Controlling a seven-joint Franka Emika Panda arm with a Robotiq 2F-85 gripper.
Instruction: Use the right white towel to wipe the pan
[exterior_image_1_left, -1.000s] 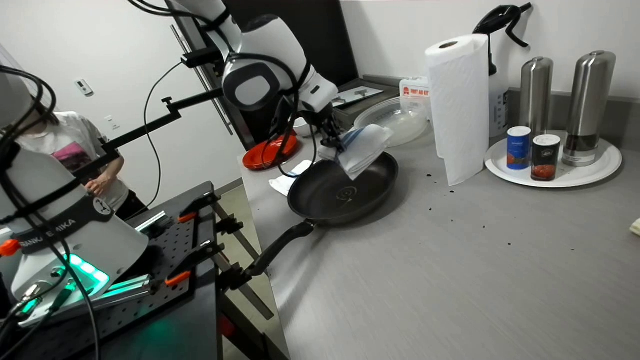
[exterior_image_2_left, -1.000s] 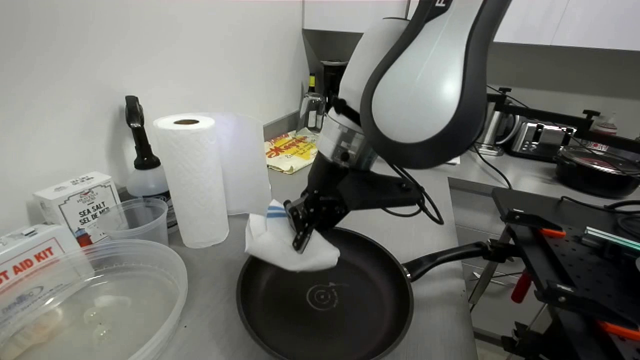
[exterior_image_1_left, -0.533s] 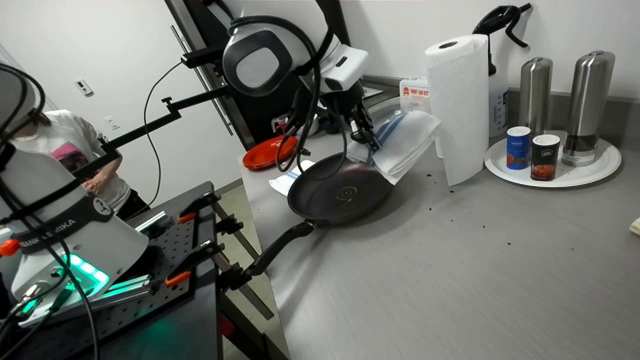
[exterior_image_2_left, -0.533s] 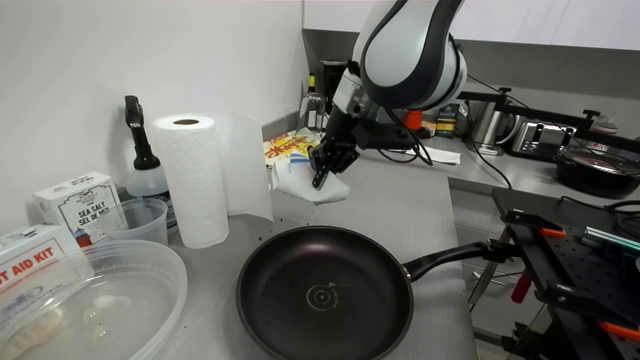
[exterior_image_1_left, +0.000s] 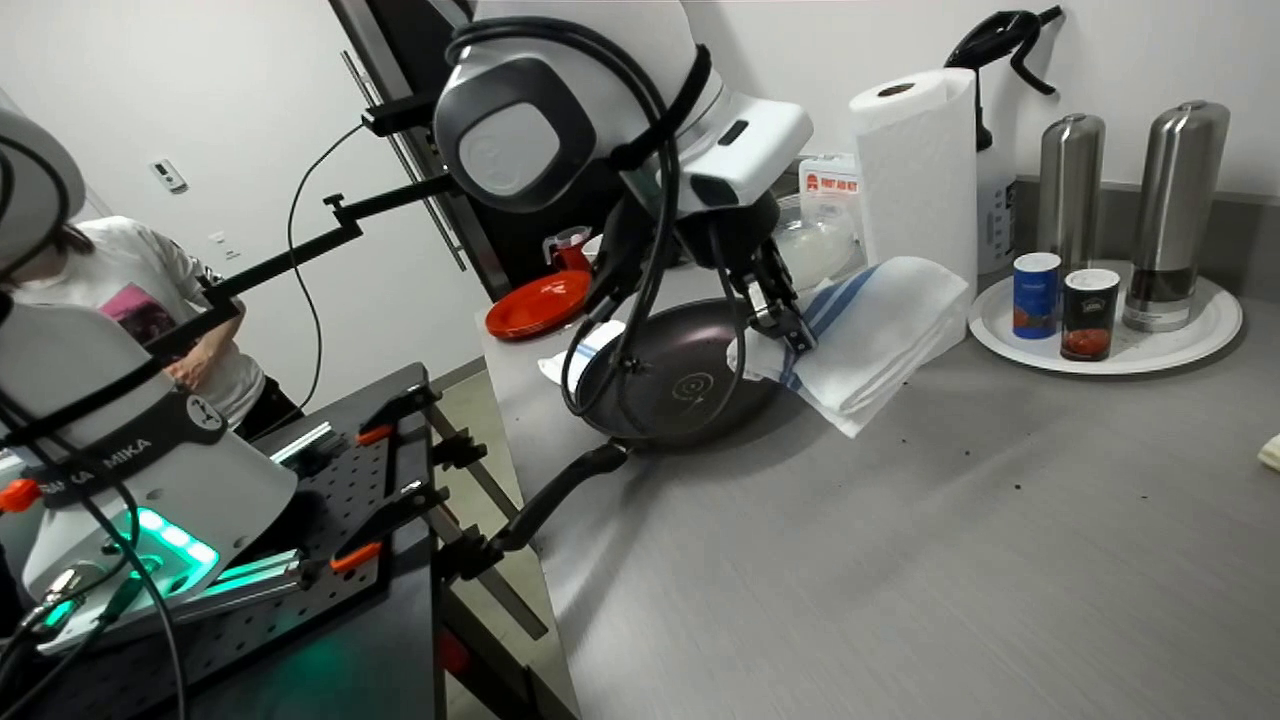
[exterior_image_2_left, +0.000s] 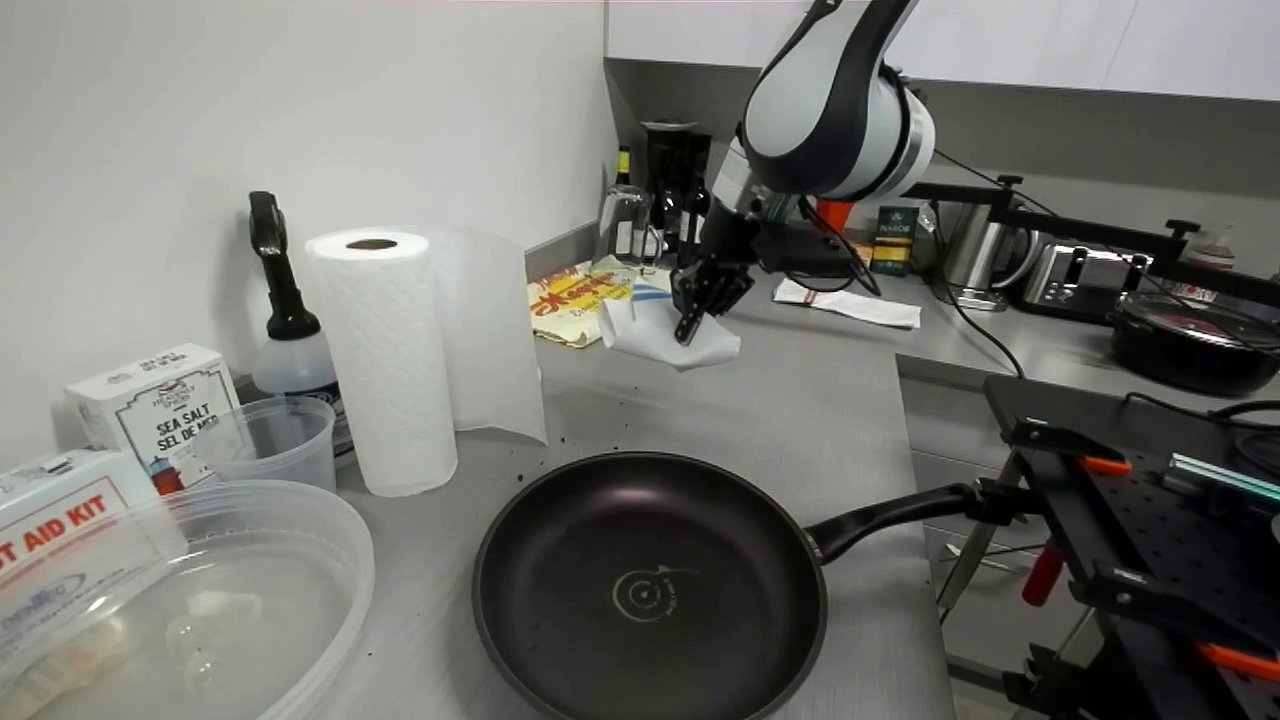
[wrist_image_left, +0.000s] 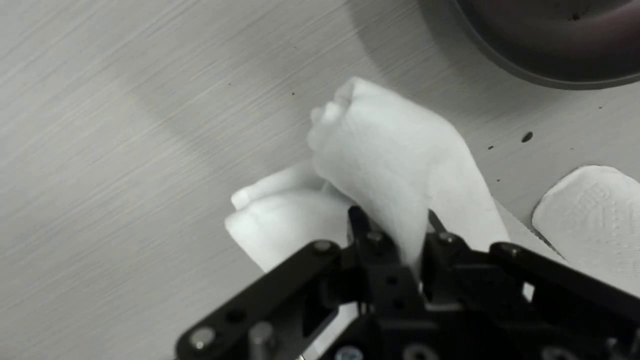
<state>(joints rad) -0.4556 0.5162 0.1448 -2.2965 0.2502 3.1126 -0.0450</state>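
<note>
Had the right white towel (wrist_image_left: 390, 130) nipped tight in the claw (wrist_image_left: 396, 220), with the jaws drawn together and parted only by one bunched fold! Let the loose folds flare out past the tips, with blue stripes on show in both exterior views.

Hung there over the bench (wrist_image_left: 150, 150), alongside the pan (wrist_image_left: 555, 45) but apart from it, going by the wrist view, with a strip of grey surface in between. Could not fairly tell, from these angles, touch from near miss at the towel's lowest corner.

Now the one to watch: found the pan up and to the right of the claw in the wrist view. Found its long axis along the black handle (exterior_image_2_left: 890, 520), pointing off at the robot's stand (exterior_image_2_left: 1075, 400), roughly crosswise to the line from claw to pan. Called, on this reading, for a carry on away from the pan, then a lowering and a release on the bench. Counted as no wipe at that instant, with cloth and pan apart.

Further out, spotted dark specks (wrist_image_left: 527, 136) on the bench near the pan, a second folded cloth (exterior_image_1_left: 598, 345) just beside it and partly hidden by it, and the tall paper-towel roll (exterior_image_2_left: 385, 370), upright.
</note>
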